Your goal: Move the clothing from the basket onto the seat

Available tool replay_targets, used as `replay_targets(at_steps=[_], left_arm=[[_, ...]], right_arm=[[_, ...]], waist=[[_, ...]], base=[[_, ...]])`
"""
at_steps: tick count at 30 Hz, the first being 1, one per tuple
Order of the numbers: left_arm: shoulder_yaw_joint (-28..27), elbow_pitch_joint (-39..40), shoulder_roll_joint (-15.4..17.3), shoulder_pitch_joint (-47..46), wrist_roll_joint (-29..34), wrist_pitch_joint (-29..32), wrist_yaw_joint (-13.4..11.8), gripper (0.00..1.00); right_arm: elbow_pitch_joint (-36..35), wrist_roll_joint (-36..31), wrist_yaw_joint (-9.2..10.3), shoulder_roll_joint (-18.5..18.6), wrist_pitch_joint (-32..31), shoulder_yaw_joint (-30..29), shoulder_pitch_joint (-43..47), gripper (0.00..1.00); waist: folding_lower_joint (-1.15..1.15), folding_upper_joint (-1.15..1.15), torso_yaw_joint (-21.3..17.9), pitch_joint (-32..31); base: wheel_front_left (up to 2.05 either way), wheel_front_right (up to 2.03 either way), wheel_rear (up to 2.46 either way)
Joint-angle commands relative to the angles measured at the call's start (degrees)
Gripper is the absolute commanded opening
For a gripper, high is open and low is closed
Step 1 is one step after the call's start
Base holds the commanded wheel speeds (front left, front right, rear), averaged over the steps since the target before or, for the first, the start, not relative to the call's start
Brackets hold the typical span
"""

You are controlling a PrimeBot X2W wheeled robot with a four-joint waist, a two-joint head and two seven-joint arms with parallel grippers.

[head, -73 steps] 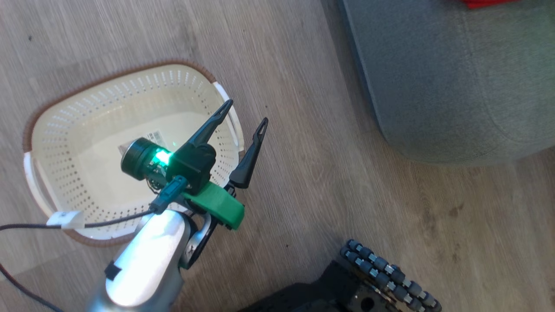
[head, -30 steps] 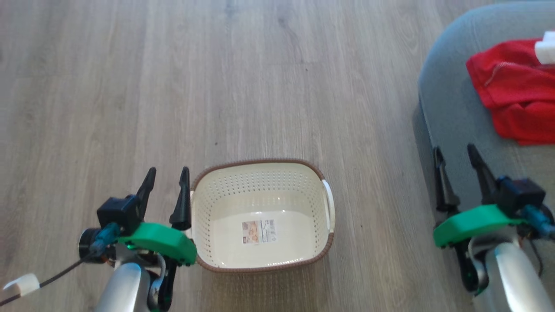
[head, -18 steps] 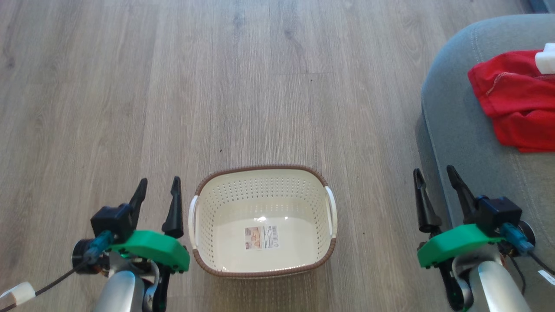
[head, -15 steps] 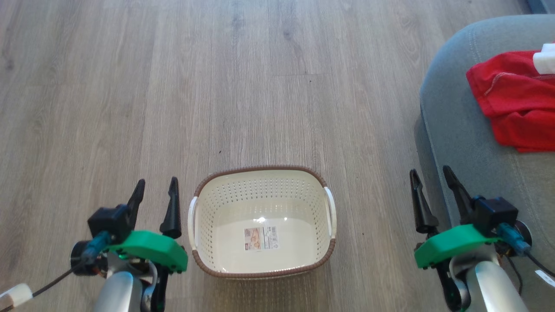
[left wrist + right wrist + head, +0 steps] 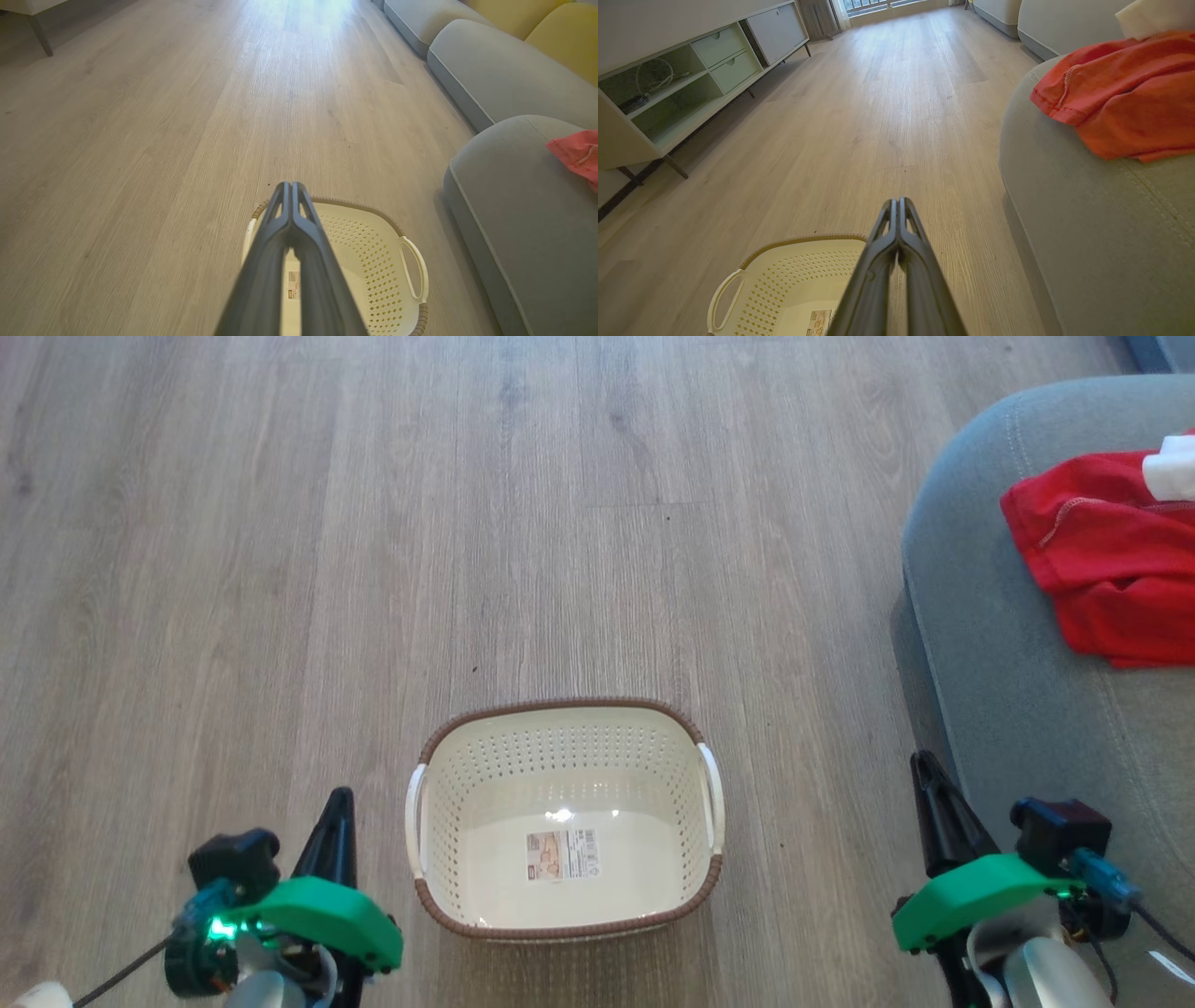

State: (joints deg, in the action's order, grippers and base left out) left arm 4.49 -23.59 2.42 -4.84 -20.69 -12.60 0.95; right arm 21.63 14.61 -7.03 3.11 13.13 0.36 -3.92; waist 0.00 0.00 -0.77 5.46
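The cream basket (image 5: 563, 905) with its brown rim stands on the wood floor at the head view's bottom centre, holding nothing but a label sticker (image 5: 561, 855). Red clothing (image 5: 1111, 560) with a white patch lies on the grey seat (image 5: 990, 691) at the right. My left gripper (image 5: 338, 803) hangs shut to the left of the basket, fingers pressed together with nothing between them. To the basket's right, beside the seat's edge, my right gripper (image 5: 922, 765) is shut too. The left wrist view shows the left gripper (image 5: 290, 185), the basket (image 5: 373, 233), seat (image 5: 514, 186) and clothing (image 5: 577, 151); the right wrist view shows the right gripper (image 5: 896, 201), the basket (image 5: 794, 266), seat (image 5: 1064, 210) and clothing (image 5: 1125, 102).
Wood floor (image 5: 373, 523) stretches ahead of the basket. In the right wrist view a pale low cabinet (image 5: 668, 93) on thin legs lines the left side. More grey sofa cushions (image 5: 490, 70) and yellow pillows (image 5: 560, 42) run along the right in the left wrist view.
Both grippers went from open to shut and dropped lower in the head view. The camera has swung from the seat side to face the basket squarely.
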Motion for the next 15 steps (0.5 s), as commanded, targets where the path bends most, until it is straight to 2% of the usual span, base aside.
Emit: replay_targets(at_steps=[1, 15], left_arm=[[-0.87, 2.03, 0.16, -2.27, -1.72, 0.36, 0.46, 0.00], [-1.95, 2.97, 0.19, -2.08, -9.67, 2.42, 1.15, 0.00]], right_arm=[[-2.06, 1.94, -0.04, 0.20, -0.42, -0.28, -1.73, 0.00], [-2.69, 10.77, -0.09, 0.35, -2.38, -0.75, -1.79, 0.00]], waist=[[0.00, 0.00, 0.01, -0.07], [0.00, 0.00, 0.10, -0.67]], base=[[0.00, 0.00, 0.00], [0.00, 0.00, 0.00]])
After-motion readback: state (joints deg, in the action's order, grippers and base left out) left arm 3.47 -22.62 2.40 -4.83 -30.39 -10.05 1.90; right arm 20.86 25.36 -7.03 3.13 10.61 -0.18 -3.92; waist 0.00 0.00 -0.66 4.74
